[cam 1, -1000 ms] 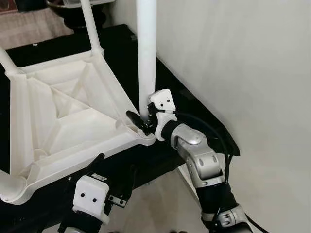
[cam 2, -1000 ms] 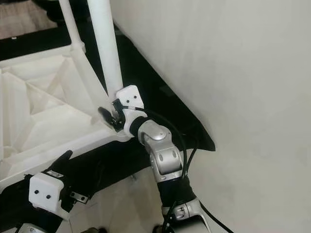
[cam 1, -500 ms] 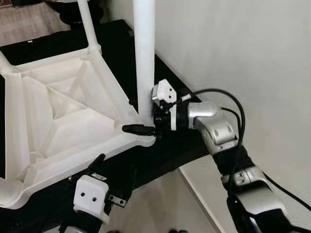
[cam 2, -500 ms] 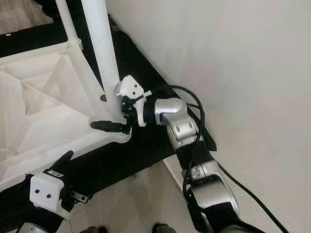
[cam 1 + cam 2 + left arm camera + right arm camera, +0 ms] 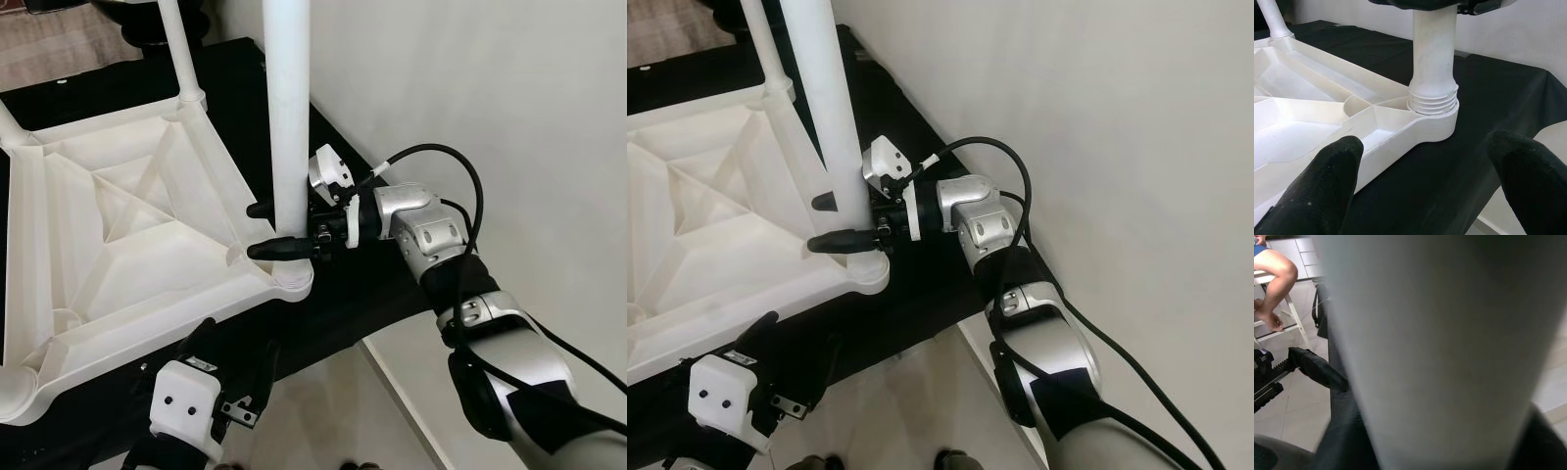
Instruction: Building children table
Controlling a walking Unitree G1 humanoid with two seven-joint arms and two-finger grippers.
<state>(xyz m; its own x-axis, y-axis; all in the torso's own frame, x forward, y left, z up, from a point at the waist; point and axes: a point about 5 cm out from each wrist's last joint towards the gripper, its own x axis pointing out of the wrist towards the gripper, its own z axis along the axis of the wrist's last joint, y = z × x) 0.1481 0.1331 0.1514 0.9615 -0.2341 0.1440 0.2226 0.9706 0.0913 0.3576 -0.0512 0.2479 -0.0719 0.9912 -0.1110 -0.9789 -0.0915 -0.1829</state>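
Note:
A white plastic children's table (image 5: 127,245) lies upside down on a black cloth. One white leg (image 5: 287,117) stands upright in its near right corner socket, its threaded base (image 5: 1432,100) seated in the collar. My right gripper (image 5: 254,231) is shut on this leg just above the socket, a black finger on each side. In the right wrist view the leg (image 5: 1440,347) is pressed close to the lens. My left gripper (image 5: 238,338) hangs open below the table's front edge, apart from it, with its fingers (image 5: 1327,176) spread wide and nothing between them.
Other legs rise at the far corner (image 5: 176,49) and the left corner (image 5: 12,122). A white wall (image 5: 490,98) runs close along the right. The black cloth's edge (image 5: 392,294) drops to tiled floor (image 5: 323,411). A seated person's bare legs (image 5: 1276,279) show in the distance.
My right wrist has turned around the leg, so its fingers now point left and the forearm has swung out to the right. The left gripper sits a little lower.

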